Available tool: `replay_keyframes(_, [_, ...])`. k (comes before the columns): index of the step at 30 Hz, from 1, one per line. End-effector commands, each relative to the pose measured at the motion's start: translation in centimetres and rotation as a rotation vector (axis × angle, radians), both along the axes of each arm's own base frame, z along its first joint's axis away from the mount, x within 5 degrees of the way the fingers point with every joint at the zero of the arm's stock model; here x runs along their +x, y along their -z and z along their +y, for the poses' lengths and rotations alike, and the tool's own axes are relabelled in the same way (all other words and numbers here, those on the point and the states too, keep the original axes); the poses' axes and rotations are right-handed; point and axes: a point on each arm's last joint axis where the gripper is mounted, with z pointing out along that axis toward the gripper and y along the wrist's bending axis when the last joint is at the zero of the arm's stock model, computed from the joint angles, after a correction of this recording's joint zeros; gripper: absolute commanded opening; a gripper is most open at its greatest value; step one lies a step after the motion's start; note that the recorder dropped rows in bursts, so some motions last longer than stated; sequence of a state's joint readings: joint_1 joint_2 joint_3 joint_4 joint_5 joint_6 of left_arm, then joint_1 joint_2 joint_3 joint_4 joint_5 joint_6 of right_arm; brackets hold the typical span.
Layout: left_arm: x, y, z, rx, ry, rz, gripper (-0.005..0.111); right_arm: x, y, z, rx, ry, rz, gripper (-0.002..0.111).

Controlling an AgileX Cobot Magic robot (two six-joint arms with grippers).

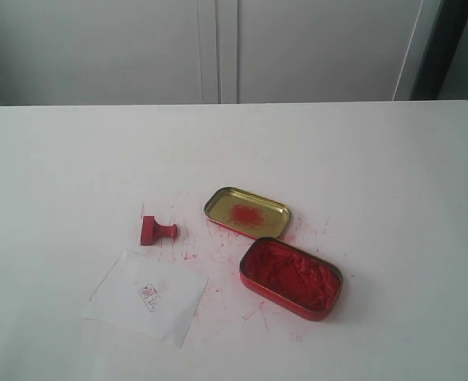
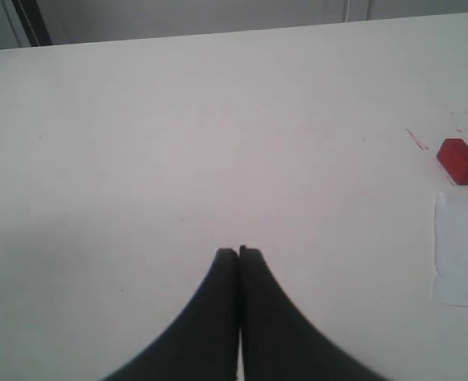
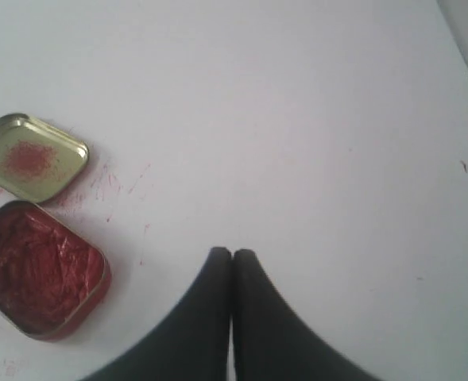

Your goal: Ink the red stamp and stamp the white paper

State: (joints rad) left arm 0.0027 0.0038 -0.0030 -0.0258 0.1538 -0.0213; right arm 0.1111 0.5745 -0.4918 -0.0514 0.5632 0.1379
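The left gripper (image 2: 238, 252) and right gripper (image 3: 232, 254) sit closed and empty, and the red stamp (image 1: 157, 231), tipped sideways just beyond the white paper (image 1: 145, 297), could roll under an off-centre pinch.

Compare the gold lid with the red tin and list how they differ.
The lid is gold inside with only a small red smear; the tin is full of lumpy red paste. The lid is shallow; the tin has taller walls. In the exterior view the lid lies farther back, the tin nearer and rightward. Both are rounded rectangles of similar footprint, open side up.
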Motion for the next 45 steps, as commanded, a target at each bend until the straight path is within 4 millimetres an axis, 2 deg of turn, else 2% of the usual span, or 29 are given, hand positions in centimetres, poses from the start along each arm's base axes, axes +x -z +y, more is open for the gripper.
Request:
replay_keyframes(1, [0.0,0.0,0.0,0.000,0.002,-0.004,0.000,-1.6,-0.9,-0.3,-0.010,0.001,-0.166,0.000])
replay_keyframes(31, [0.0,0.0,0.0,0.000,0.002,-0.004,0.000,-1.9,-0.8,-0.4,-0.017,0.000,-0.200,0.000])
replay_keyframes(40, [0.0,0.0,0.0,0.000,0.002,-0.004,0.000,-3.6,0.4,-0.5,-0.012,-0.002,-0.267,0.000])
replay_keyframes(45, [0.0,0.0,0.0,0.000,0.002,-0.004,0.000,-4.5,0.8,-0.6,-0.121,-0.050,-0.325,0.000])
